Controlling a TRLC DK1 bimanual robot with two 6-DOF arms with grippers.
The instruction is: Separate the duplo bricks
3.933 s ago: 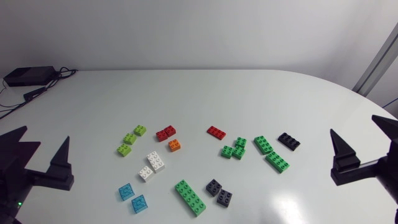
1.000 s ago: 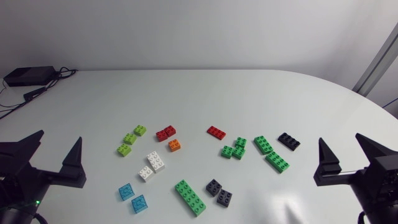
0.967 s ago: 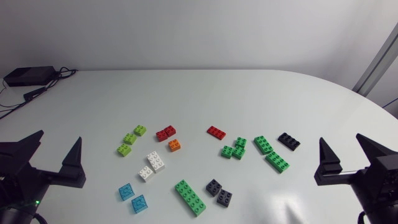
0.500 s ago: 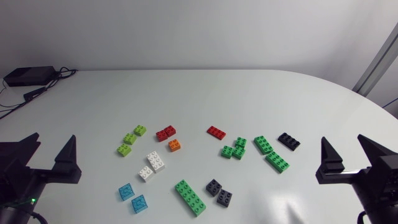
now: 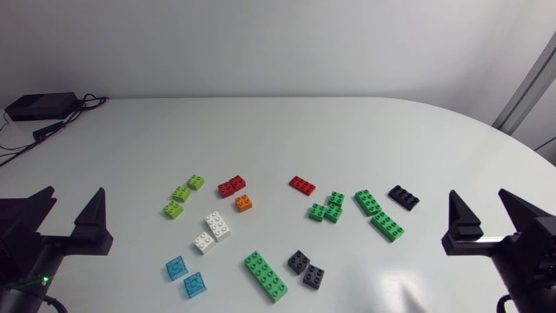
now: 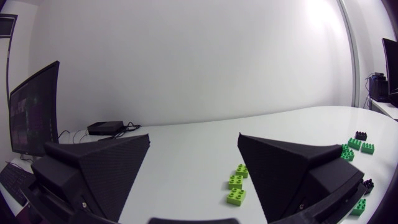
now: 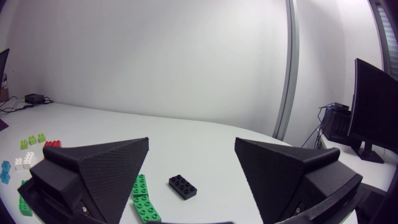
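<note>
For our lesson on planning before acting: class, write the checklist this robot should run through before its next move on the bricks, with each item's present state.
1. Left gripper open and empty: ok.
2. Right gripper open and empty: ok.
3. Black brick ahead of right gripper, unobstructed: ok.
4. Lime bricks apart: not ok, they touch.
5. White bricks apart: not ok, they touch.
6. Those pairs clicked together: cannot tell.

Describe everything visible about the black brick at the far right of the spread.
The black brick is a long, shiny plastic piece with two rows of studs facing up. It lies flat and askew on the white table, touching nothing; green bricks sit apart beside it. It lies ahead of the open right gripper.
</note>
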